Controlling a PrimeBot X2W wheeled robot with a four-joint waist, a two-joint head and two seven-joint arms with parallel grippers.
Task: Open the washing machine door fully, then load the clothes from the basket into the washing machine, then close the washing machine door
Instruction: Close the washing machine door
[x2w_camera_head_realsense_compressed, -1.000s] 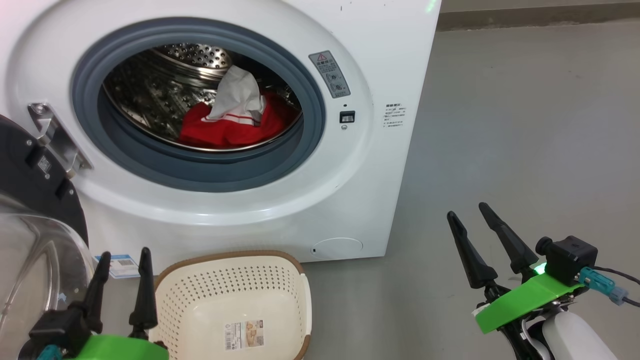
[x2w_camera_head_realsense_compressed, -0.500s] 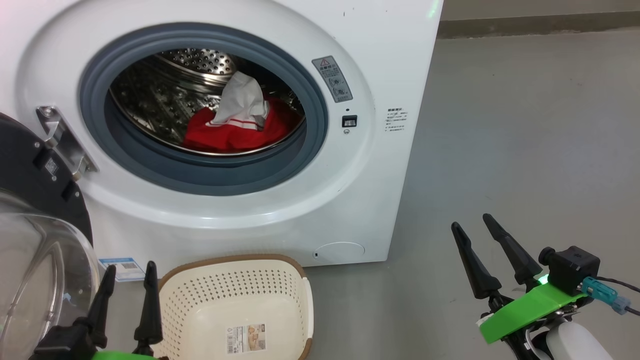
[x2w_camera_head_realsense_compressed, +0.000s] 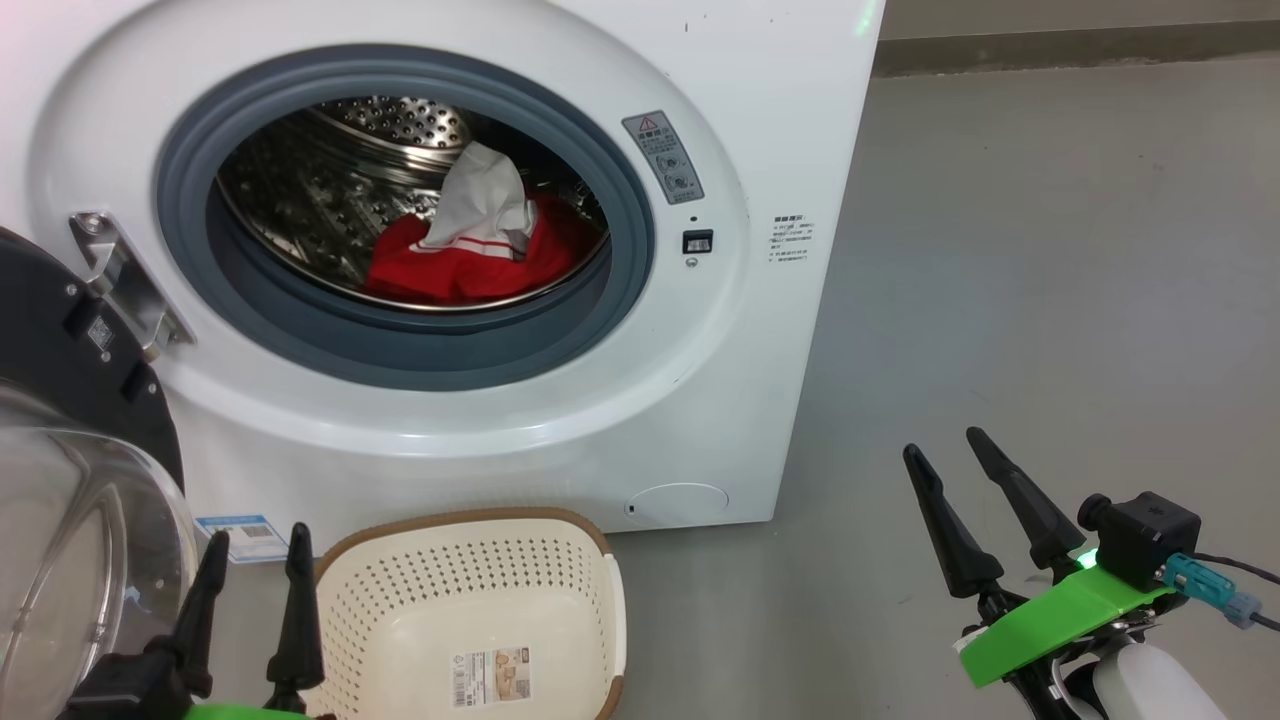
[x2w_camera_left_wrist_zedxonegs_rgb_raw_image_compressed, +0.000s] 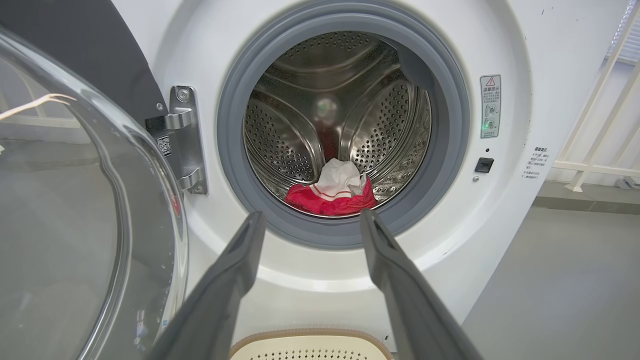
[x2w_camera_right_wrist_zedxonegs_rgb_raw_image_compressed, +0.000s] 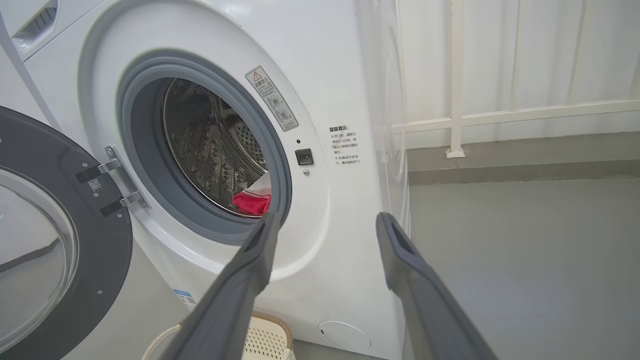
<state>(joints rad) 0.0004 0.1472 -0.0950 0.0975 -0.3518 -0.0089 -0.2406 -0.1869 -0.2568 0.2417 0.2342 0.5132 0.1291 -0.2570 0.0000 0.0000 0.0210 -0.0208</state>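
Lying crumpled in the drum (x2w_camera_head_realsense_compressed: 320, 200): red-white clothes (x2w_camera_head_realsense_compressed: 470, 268), perhaps several.

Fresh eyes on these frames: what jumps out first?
The clothes, bright red with a white panel, lie low in the steel drum of the washing machine. The washing machine door hangs open at the left, and the basket sits empty on the floor in front, with the left gripper and right gripper both open and empty.
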